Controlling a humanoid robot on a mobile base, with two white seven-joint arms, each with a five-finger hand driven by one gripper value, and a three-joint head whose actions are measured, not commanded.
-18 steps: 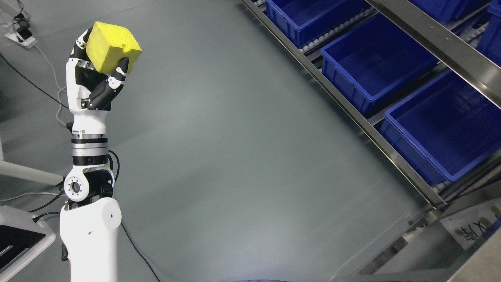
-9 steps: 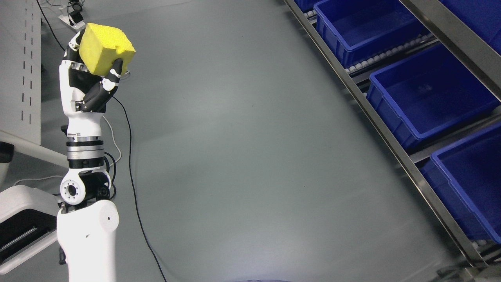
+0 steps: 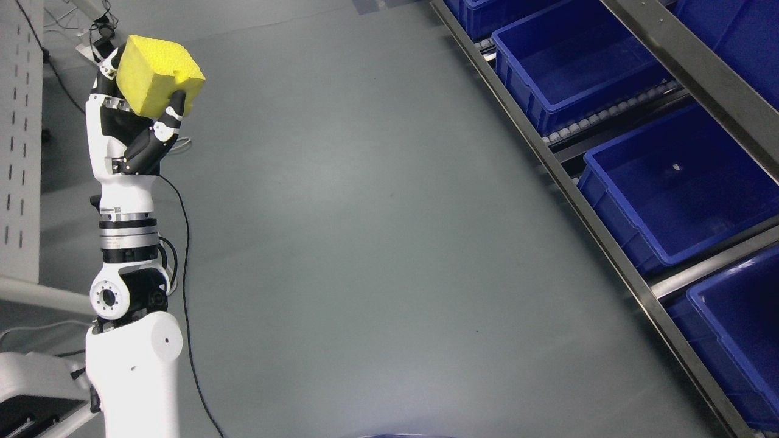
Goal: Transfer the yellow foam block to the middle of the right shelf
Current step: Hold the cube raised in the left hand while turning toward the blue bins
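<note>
My left hand (image 3: pixel 137 100) is raised upright at the upper left, its black and white fingers curled around a yellow foam block (image 3: pixel 159 75). The block sits above the palm, tilted, with one finger pressed against its lower right side. Along the right edge runs the metal shelf (image 3: pixel 584 207), holding blue bins on roller tracks; one blue bin (image 3: pixel 675 182) lies at the middle right, another blue bin (image 3: pixel 572 61) at the top, a third blue bin (image 3: pixel 736 340) at the lower right. The hand is far from the shelf, across the floor. No right arm shows.
Grey floor (image 3: pixel 365 243) lies between the arm and the shelf. A black cable (image 3: pixel 185 255) trails on the floor beside the arm. A white perforated panel (image 3: pixel 21 134) stands at the left edge, with white equipment (image 3: pixel 30 389) at the lower left.
The whole picture has shifted, so the camera has moved: the shelf and bins now sit differently at the right. The left hand keeps the same hold on the block.
</note>
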